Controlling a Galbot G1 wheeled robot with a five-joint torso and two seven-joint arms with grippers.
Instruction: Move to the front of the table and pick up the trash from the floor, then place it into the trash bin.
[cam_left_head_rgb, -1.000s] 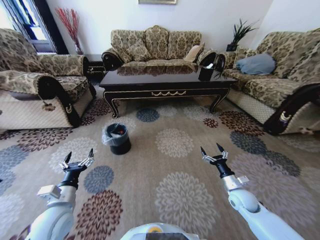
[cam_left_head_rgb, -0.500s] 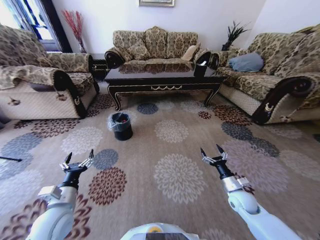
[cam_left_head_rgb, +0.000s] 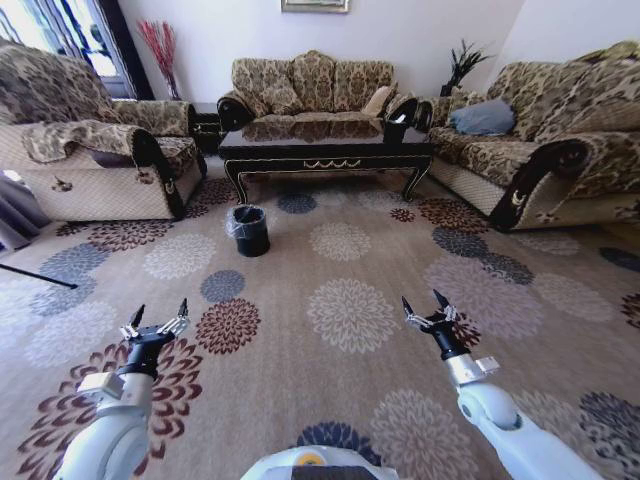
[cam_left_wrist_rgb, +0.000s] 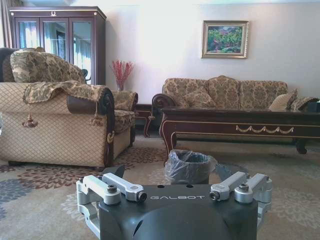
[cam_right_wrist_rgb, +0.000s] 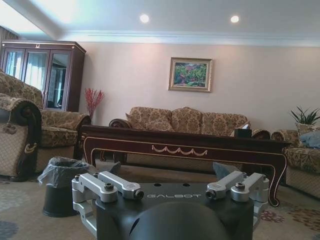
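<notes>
A home living room; patterned brocade sofas (cam_left_head_rgb: 312, 85) and armchairs (cam_left_head_rgb: 95, 150) ring a long glossy dark coffee table (cam_left_head_rgb: 325, 155) with gold trim; a beige carpet (cam_left_head_rgb: 340, 320) of flower medallions covers the floor; a framed landscape painting (cam_left_wrist_rgb: 224, 39) hangs on the pale wall, beside a glass-fronted cabinet (cam_left_wrist_rgb: 57, 42) (dark wood); recessed ceiling lights (cam_right_wrist_rgb: 144, 18) glow overhead.

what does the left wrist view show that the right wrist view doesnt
Left wrist view alone: the whole side of the left armchair with its hanging tassels, and the carpet medallions in front of it.

Right wrist view alone: the ceiling with two spotlights, the potted plant, and a black box on the table's far end.

Both: the trash bin with its clear liner standing on the floor before the table, the back sofa, the framed painting, red twigs and dark cabinet.
</notes>
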